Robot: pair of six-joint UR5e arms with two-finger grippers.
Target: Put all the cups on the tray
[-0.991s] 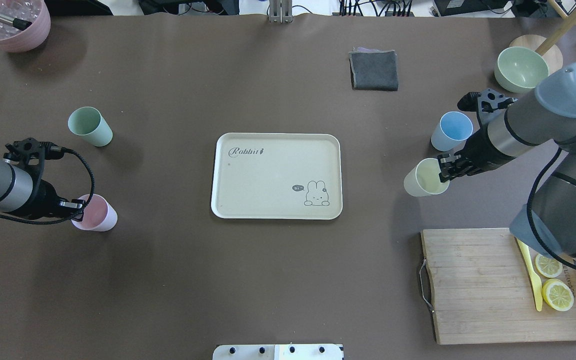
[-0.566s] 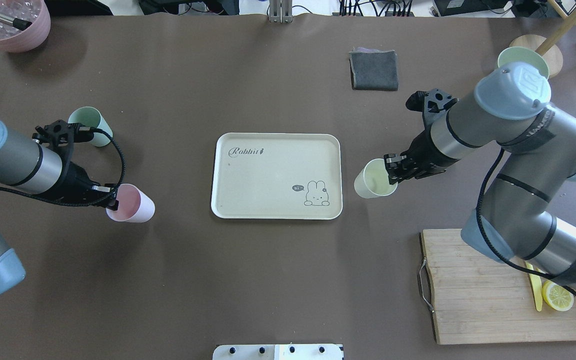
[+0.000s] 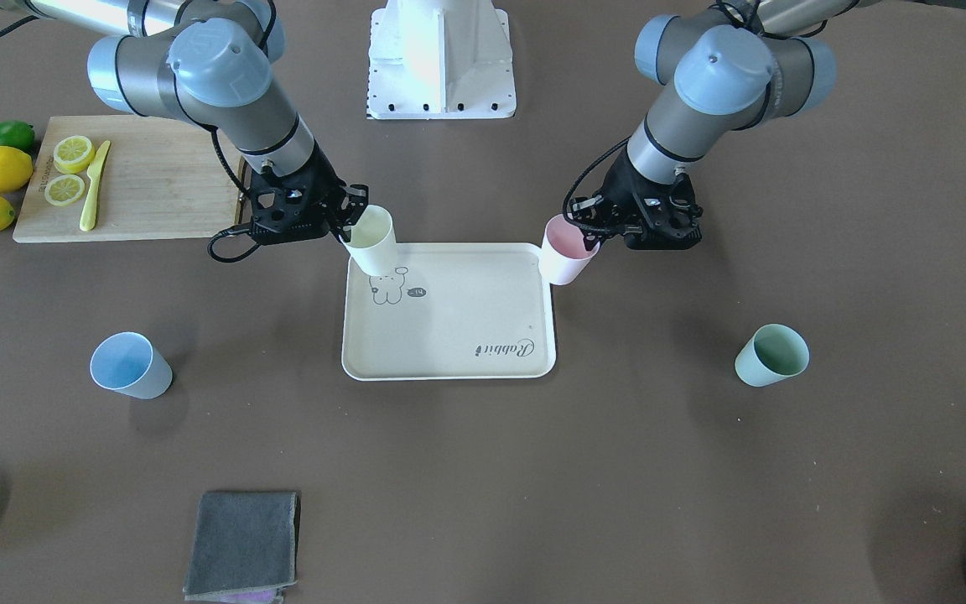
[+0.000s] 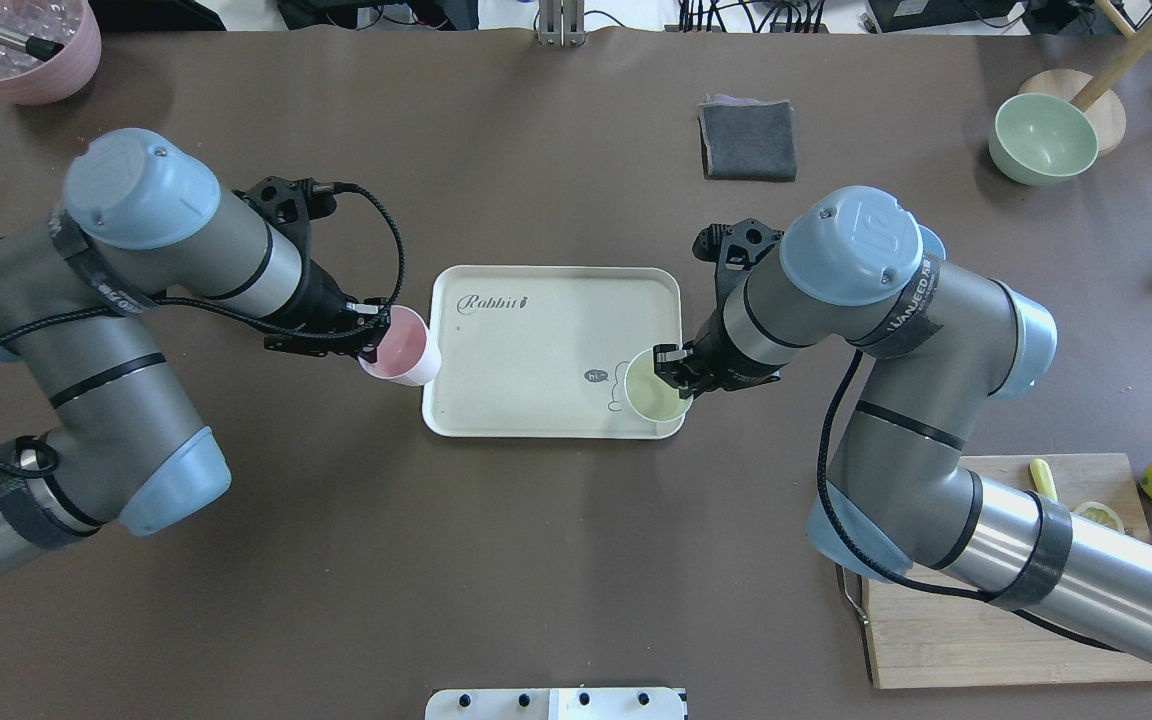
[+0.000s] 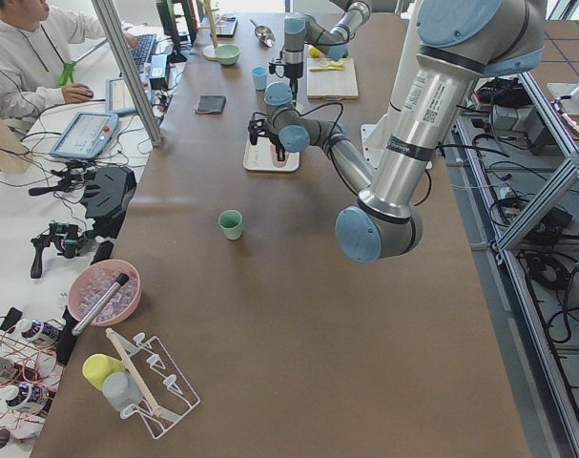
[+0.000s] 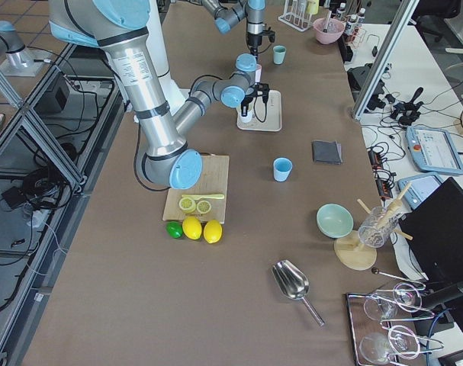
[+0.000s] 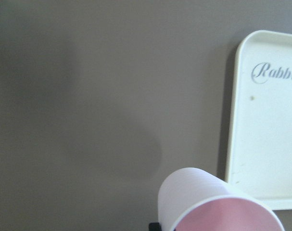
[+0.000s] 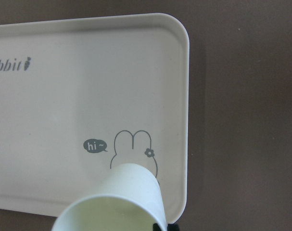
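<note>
The cream tray (image 4: pixel 536 330) lies mid-table. My left gripper (image 4: pixel 372 345) is shut on the pink cup (image 4: pixel 398 357) and holds it tilted, just outside the tray's left edge; the cup also shows in the left wrist view (image 7: pixel 218 207). My right gripper (image 4: pixel 674 375) is shut on the pale yellow cup (image 4: pixel 654 397), held over the tray's near right corner by the bunny drawing (image 8: pixel 133 149). The light blue cup (image 3: pixel 129 366) and the mint green cup (image 3: pixel 771 355) stand upright on the table, far out on either side of the tray.
A wooden cutting board (image 3: pixel 156 180) with lemon slices and a yellow knife lies at the robot's right. A folded grey cloth (image 4: pixel 748 140) lies beyond the tray. A green bowl (image 4: pixel 1041 137) and a pink bowl (image 4: pixel 26 50) stand at the far corners.
Both arms have swung inward toward the tray with their cups. The pink cup has reached the tray's left edge; the yellow cup is now over the tray's right corner.
</note>
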